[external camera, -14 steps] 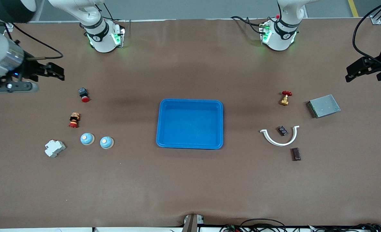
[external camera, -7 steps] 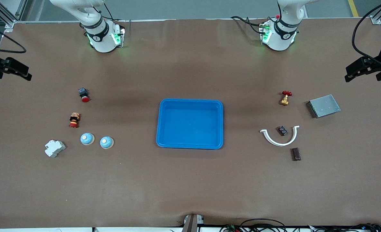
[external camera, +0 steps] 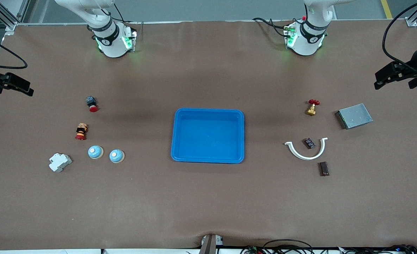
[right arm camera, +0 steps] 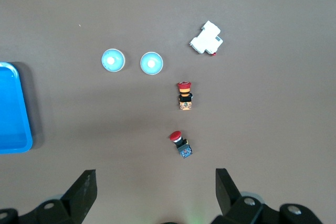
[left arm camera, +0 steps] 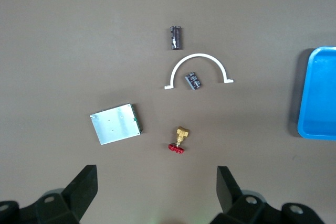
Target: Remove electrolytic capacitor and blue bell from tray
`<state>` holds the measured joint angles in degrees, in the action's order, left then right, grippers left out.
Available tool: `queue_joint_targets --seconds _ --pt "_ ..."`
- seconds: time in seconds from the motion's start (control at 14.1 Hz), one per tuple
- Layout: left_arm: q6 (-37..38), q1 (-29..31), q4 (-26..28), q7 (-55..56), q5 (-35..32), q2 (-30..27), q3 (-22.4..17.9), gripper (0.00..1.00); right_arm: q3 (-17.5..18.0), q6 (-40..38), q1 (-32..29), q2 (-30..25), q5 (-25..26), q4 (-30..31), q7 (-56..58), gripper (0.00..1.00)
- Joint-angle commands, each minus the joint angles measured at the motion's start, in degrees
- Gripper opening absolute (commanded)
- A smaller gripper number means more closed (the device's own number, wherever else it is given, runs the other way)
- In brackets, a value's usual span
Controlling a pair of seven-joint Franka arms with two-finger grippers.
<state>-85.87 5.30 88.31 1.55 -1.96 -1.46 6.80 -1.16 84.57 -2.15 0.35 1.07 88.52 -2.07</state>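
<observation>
A dark cylindrical capacitor (external camera: 323, 168) lies toward the left arm's end of the table and also shows in the left wrist view (left arm camera: 176, 37). Two light-blue bells (external camera: 95, 152) (external camera: 117, 155) sit toward the right arm's end and show in the right wrist view (right arm camera: 151, 63) (right arm camera: 113, 60). A blue tray (external camera: 174, 134) sits at the table's middle and holds nothing. My left gripper (external camera: 381, 79) is open and empty, high over the table's edge at its own end (left arm camera: 157, 192). My right gripper (external camera: 26, 88) is open and empty, high over the table's edge at the right arm's end (right arm camera: 156, 192).
Near the capacitor are a white half-ring clamp (external camera: 305, 151), a small dark component (external camera: 309, 143), a brass valve with a red handle (external camera: 312, 107) and a grey metal box (external camera: 355, 115). Near the bells are a white breaker (external camera: 59, 162), a red push button (external camera: 91, 103) and a red-and-yellow button (external camera: 81, 131).
My right arm has drawn back toward the table's edge at its own end, away from the buttons. My left gripper has shifted only slightly. No object has moved.
</observation>
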Motion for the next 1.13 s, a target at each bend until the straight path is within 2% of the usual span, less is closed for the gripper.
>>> queue_joint_targets --seconds 0.0,0.21,1.06 --pt "0.62 -5.90 0.37 -1.38 1.52 -0.92 -7.22 1.00 0.28 -0.46 -0.31 0.00 -0.28 -1.07 -0.21 1.00" --pt "0.88 -4.17 0.46 -1.29 2.14 -1.00 -5.58 1.00 0.37 -0.55 0.13 -0.26 -0.28 -0.89 -0.21 1.00" --pt "0.45 -4.25 0.02 -0.32 3.27 -1.18 -5.39 1.00 0.20 1.82 -0.31 -0.27 -0.28 -0.19 -0.21 1.00"
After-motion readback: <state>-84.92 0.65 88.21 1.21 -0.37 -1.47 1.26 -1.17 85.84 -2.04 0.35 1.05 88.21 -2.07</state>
